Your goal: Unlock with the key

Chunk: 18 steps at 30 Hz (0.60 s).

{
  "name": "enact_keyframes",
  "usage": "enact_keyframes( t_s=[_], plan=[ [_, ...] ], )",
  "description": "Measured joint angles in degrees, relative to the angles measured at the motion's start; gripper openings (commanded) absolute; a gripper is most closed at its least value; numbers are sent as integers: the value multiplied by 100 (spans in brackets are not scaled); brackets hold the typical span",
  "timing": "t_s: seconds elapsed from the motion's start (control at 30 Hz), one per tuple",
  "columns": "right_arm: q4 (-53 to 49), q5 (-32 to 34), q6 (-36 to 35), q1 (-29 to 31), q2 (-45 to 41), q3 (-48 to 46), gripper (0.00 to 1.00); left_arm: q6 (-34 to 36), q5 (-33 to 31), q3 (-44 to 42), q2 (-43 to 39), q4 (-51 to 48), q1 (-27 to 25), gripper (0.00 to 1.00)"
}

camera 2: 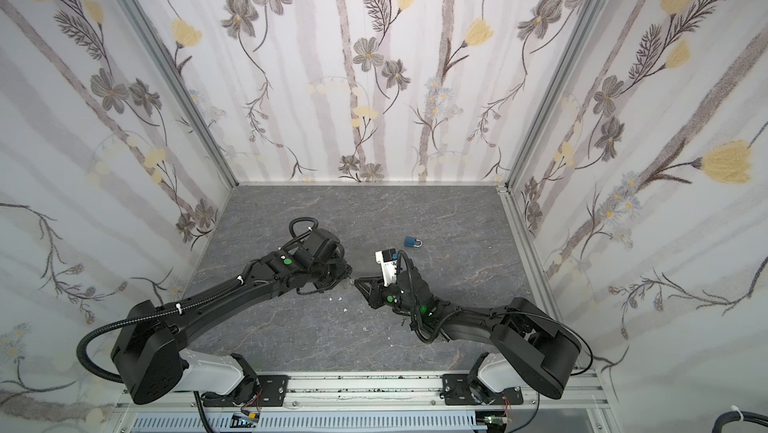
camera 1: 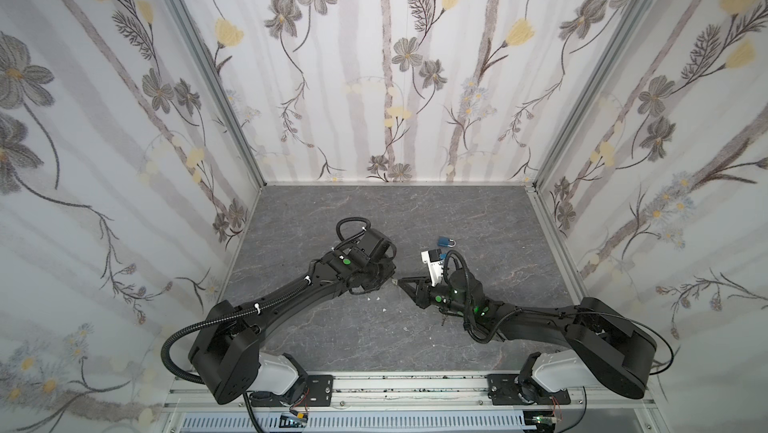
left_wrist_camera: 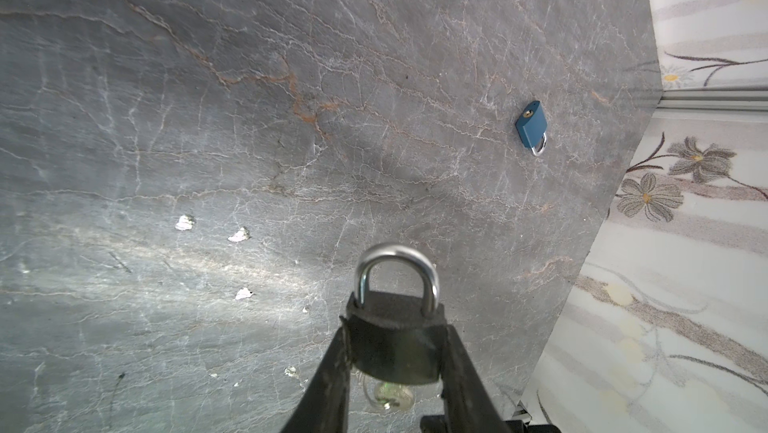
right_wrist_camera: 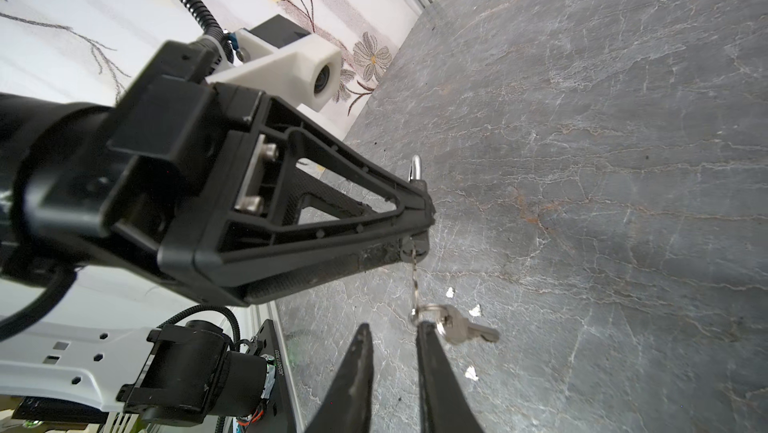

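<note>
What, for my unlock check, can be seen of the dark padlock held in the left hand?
The dark padlock has a squarish, dull body that looks like metal and a shiny silver shackle. Both shackle legs are seated in the body, so it appears locked. The left hand clamps it, fingers pressing its narrow edges, with the shackle pointing away from the wrist. A key sits in the end opposite the shackle, with a ring and second key attached.
</note>
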Motion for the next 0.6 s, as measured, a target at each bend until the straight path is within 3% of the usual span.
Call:
enact_keyframes(
  t_s=[0.37,0.6],
  plan=[
    [-2,-52,37,-9,455,234,18,0,22,9,0,2,-4,6],
    [7,-162,39,-20,555,304,3,-2,15,9,0,2,-4,0]
  ],
)
